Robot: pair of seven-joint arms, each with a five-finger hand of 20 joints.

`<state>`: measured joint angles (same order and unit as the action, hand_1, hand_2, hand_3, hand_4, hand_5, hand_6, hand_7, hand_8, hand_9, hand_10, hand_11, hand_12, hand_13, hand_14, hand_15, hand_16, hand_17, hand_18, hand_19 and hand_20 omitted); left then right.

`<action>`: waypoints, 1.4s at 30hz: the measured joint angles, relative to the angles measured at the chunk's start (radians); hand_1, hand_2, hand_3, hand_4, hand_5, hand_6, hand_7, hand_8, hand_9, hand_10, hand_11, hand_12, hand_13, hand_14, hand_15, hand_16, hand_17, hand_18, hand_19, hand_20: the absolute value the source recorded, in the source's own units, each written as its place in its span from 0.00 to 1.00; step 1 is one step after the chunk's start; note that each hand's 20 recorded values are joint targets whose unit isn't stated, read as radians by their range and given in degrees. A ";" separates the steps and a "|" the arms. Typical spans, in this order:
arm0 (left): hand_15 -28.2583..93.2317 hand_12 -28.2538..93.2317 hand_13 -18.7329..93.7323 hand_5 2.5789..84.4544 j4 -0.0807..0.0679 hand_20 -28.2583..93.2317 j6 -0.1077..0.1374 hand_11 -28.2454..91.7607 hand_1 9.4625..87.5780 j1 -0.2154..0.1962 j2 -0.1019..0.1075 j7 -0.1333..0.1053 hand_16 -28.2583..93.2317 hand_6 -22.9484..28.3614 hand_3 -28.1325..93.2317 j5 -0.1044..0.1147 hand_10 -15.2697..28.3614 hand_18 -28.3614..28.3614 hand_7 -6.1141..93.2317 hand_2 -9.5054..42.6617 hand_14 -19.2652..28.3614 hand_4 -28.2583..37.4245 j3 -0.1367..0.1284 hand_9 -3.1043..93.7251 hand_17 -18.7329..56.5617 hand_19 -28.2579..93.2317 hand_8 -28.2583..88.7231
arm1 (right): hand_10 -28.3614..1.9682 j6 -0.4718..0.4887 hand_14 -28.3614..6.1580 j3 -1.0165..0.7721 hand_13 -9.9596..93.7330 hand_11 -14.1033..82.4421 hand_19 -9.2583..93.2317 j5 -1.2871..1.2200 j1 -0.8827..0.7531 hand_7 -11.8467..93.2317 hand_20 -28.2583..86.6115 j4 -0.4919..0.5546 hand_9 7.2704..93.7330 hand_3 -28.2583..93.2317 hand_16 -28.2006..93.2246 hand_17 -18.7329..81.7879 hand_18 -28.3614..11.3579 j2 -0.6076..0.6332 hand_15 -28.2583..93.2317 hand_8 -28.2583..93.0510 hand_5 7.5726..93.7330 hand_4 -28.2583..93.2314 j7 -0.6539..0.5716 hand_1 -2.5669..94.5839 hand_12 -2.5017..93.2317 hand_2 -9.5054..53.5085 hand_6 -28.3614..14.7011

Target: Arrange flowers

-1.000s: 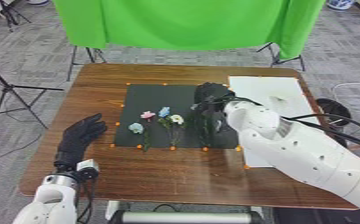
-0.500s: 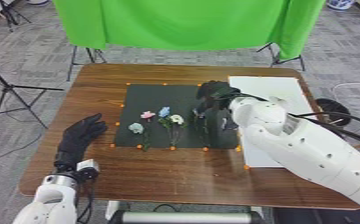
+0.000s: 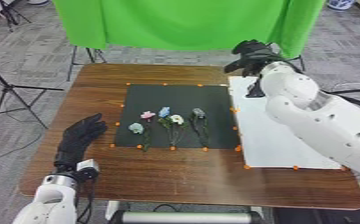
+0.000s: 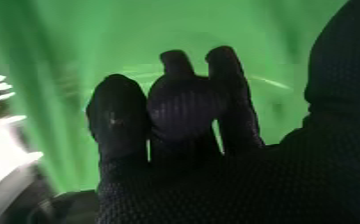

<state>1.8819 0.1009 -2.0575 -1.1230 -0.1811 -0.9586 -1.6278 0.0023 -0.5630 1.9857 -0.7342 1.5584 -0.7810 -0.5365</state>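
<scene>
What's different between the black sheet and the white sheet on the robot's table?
The black sheet is dark, while the white sheet is bright. The black sheet bears the flowers; the white sheet lies to its right. The white sheet comes nearer the robot than the black sheet. Both lie flat, with orange marks at their edges.

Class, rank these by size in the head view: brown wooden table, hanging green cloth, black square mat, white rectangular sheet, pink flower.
1. Table
2. Green cloth
3. Black mat and white sheet, too alike to rank
4. Pink flower
</scene>
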 measured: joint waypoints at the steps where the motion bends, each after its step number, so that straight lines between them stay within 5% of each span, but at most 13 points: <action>1: 0.40 0.35 0.52 0.58 0.000 0.41 0.000 0.39 0.17 0.000 0.000 0.000 0.24 0.47 0.80 0.000 0.65 0.72 0.23 0.08 0.75 0.00 0.000 0.53 0.38 0.30 0.19 | 0.32 0.034 0.69 -0.001 0.85 0.18 1.00 0.002 0.007 0.18 0.71 -0.021 0.37 0.79 0.46 0.74 0.25 0.001 0.84 0.19 0.35 0.09 -0.025 0.28 0.18 0.00 0.62; 6: 0.40 0.35 0.52 0.58 0.002 0.41 -0.002 0.39 0.17 -0.002 0.000 0.004 0.24 0.47 0.80 0.000 0.65 0.72 0.23 0.08 0.75 0.00 -0.002 0.53 0.38 0.30 0.19 | 0.27 0.209 0.66 -0.024 0.84 0.17 1.00 0.012 -0.004 0.17 0.70 -0.102 0.35 0.76 0.46 0.73 0.22 0.017 0.84 0.19 0.31 0.07 -0.076 0.26 0.17 0.00 0.63; 18: 0.40 0.35 0.52 0.58 0.005 0.40 -0.010 0.39 0.17 -0.003 0.000 0.013 0.24 0.47 0.80 -0.001 0.65 0.72 0.23 0.08 0.75 0.00 -0.007 0.53 0.38 0.30 0.19 | 0.24 0.356 0.65 -0.082 0.85 0.19 1.00 -0.013 -0.085 0.17 0.68 -0.194 0.38 0.74 0.45 0.73 0.20 0.030 0.83 0.19 0.28 0.06 -0.174 0.23 0.14 0.00 0.69; 23: 0.40 0.35 0.52 0.58 0.005 0.40 -0.010 0.39 0.17 -0.003 0.000 0.013 0.24 0.47 0.80 -0.001 0.65 0.72 0.23 0.08 0.75 0.00 -0.008 0.53 0.37 0.30 0.19 | 0.36 0.309 0.70 -0.081 0.90 0.22 1.00 -0.041 -0.102 0.21 0.72 -0.201 0.55 0.77 0.45 0.78 0.23 0.040 0.83 0.17 0.36 0.07 -0.184 0.31 0.17 0.00 0.72; 29: 0.40 0.35 0.52 0.58 0.005 0.40 -0.010 0.39 0.17 -0.003 -0.001 0.012 0.24 0.47 0.79 -0.001 0.65 0.72 0.23 0.09 0.75 0.00 -0.007 0.53 0.37 0.30 0.19 | 0.52 0.132 0.78 -0.029 0.94 0.32 1.00 -0.048 -0.104 0.30 0.76 -0.197 0.74 0.81 0.45 0.83 0.27 0.055 0.84 0.15 0.53 0.06 -0.187 0.46 0.21 0.00 0.70; 34: 0.40 0.35 0.52 0.58 0.005 0.40 -0.009 0.39 0.17 -0.003 -0.001 0.012 0.24 0.47 0.79 -0.001 0.65 0.72 0.23 0.09 0.75 0.00 -0.007 0.53 0.37 0.31 0.19 | 0.67 0.033 0.81 0.034 0.97 0.24 1.00 -0.023 -0.104 0.40 0.77 -0.187 0.95 0.75 0.46 0.85 0.30 0.062 0.85 0.29 0.73 0.06 -0.184 0.62 0.40 0.00 0.69; 42: 0.40 0.35 0.52 0.58 0.005 0.40 -0.009 0.39 0.17 -0.002 -0.001 0.013 0.24 0.47 0.79 -0.002 0.65 0.72 0.23 0.10 0.75 0.00 -0.007 0.53 0.37 0.31 0.19 | 0.68 -0.032 0.82 0.008 0.97 0.24 1.00 -0.011 -0.143 0.40 0.77 -0.131 0.99 0.76 0.46 0.86 0.31 0.075 0.84 0.28 0.79 0.06 -0.166 0.64 0.43 0.00 0.67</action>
<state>1.8868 0.0915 -2.0599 -1.1239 -0.1684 -0.9602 -1.6348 -0.0296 -0.5555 1.9748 -0.8774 1.4275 -0.7064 -0.7027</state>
